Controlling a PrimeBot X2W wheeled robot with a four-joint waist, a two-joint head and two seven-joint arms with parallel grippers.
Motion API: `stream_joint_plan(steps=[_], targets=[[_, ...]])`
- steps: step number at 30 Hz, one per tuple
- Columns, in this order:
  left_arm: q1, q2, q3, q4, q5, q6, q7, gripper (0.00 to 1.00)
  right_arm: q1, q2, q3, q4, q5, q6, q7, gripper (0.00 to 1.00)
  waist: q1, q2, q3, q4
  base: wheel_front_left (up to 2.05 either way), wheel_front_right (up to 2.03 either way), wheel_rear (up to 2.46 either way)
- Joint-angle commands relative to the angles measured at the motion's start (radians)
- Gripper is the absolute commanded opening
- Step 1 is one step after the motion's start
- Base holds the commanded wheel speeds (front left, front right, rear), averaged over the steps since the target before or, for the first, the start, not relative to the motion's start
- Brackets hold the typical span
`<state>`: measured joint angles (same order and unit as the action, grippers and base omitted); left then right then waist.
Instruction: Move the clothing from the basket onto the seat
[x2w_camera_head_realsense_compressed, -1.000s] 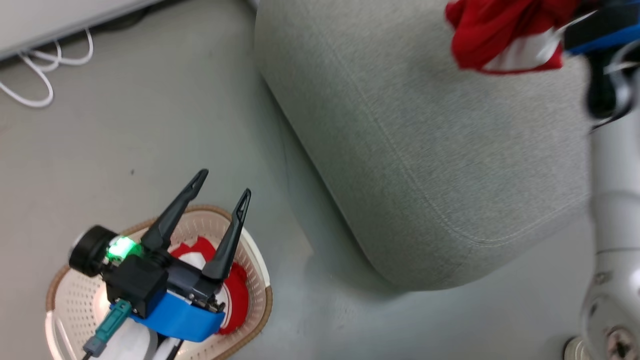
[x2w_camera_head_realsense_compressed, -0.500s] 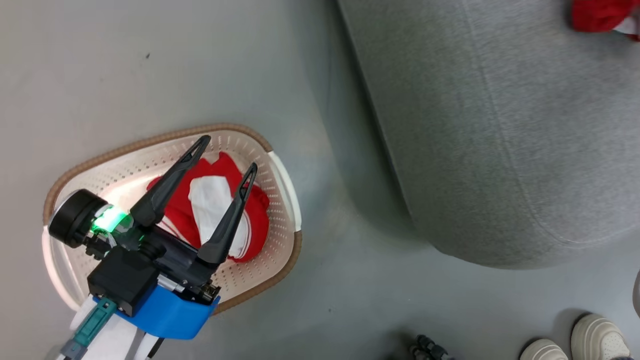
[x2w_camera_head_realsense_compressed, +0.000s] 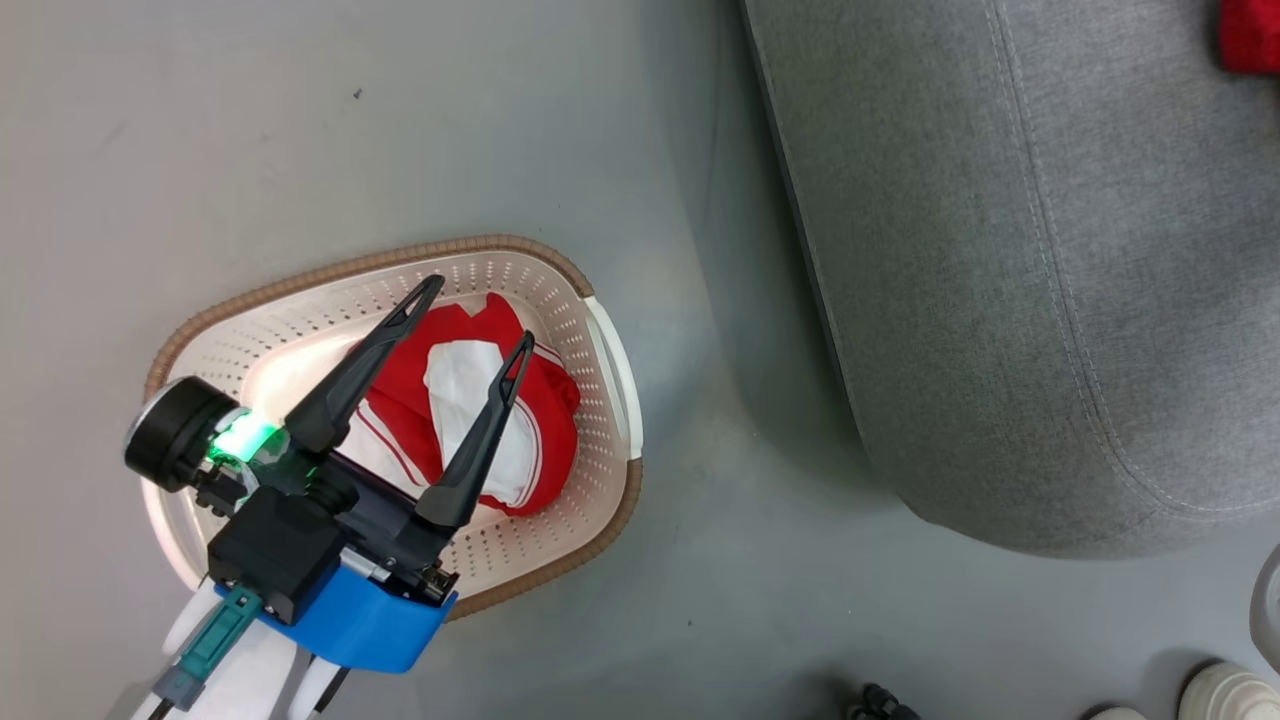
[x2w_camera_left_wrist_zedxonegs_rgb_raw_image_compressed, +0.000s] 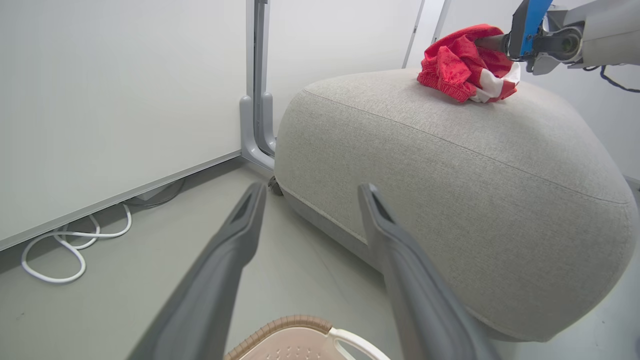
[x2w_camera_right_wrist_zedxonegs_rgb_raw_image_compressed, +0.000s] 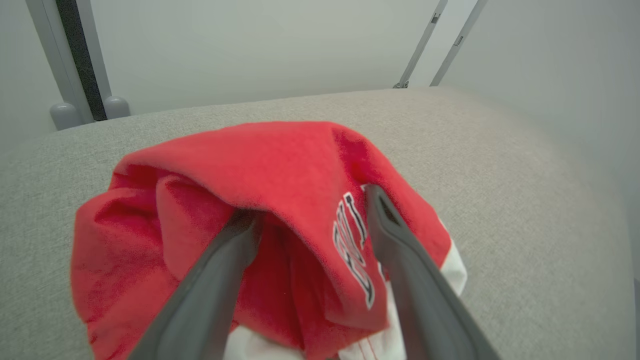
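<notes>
Right end effector (x2w_camera_right_wrist_zedxonegs_rgb_raw_image_compressed: 312, 202): fingers spread wide, nothing pinched. The lettered red jersey (x2w_camera_right_wrist_zedxonegs_rgb_raw_image_compressed: 280, 160) is bunched over and between them, resting on top of the grey seat (x2w_camera_right_wrist_zedxonegs_rgb_raw_image_compressed: 500, 175).

Left end effector (x2w_camera_head_realsense_compressed: 480, 312): spread, empty, poised over the laundry basket (x2w_camera_head_realsense_compressed: 400, 258), which stands on the floor beside the seat. A second red-and-white garment (x2w_camera_head_realsense_compressed: 550, 430) lies crumpled inside.

Risks:
- Fabric draped on the right fingers may snag on withdrawal and drag the jersey off the rounded seat.
- An off-centre left descent could strike the perforated wall, or lift the light basket along with the cloth.
</notes>
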<state>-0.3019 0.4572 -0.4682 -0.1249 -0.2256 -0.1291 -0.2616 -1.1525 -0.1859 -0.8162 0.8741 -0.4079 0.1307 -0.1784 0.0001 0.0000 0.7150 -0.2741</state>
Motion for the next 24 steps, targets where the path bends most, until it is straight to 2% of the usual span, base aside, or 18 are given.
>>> stream_joint_plan(steps=[1, 7, 14, 20, 24], targets=[[-0.015, -0.008, 0.000, 0.004, -0.002, -0.002, -0.005, 1.00, 0.018, -0.005, 0.008, 0.005, -0.019, 0.000, -0.008, 1.00, -0.0001, 0.0000, -0.021, 0.006, 0.00, 0.00, 0.00], [-0.008, -0.076, 0.011, 0.051, -0.031, -0.001, -0.005, 1.00, 0.084, -0.027, 0.039, 0.035, -0.076, 0.000, -0.041, 1.00, -0.0001, 0.0000, -0.123, 0.043, 0.00, 0.00, 0.00], [0.028, -0.162, 0.048, 0.128, -0.066, -0.002, -0.005, 1.00, 0.190, 0.001, 0.067, 0.038, -0.043, 0.000, -0.075, 1.00, -0.0001, 0.0000, -0.260, 0.080, 0.00, 0.00, 0.00], [0.082, -0.214, 0.106, 0.191, -0.079, -0.002, -0.005, 1.00, 0.304, 0.055, 0.189, 0.014, 0.014, 0.000, -0.087, 1.00, -0.0001, 0.0000, -0.391, 0.096, 0.00, 0.00, 0.00], [0.130, -0.244, 0.151, 0.228, -0.082, -0.002, -0.005, 1.00, 0.394, 0.091, 0.300, -0.073, 0.105, 0.000, -0.087, 1.00, -0.0001, 0.0000, -0.474, 0.104, 0.00, 0.00, 0.00]])
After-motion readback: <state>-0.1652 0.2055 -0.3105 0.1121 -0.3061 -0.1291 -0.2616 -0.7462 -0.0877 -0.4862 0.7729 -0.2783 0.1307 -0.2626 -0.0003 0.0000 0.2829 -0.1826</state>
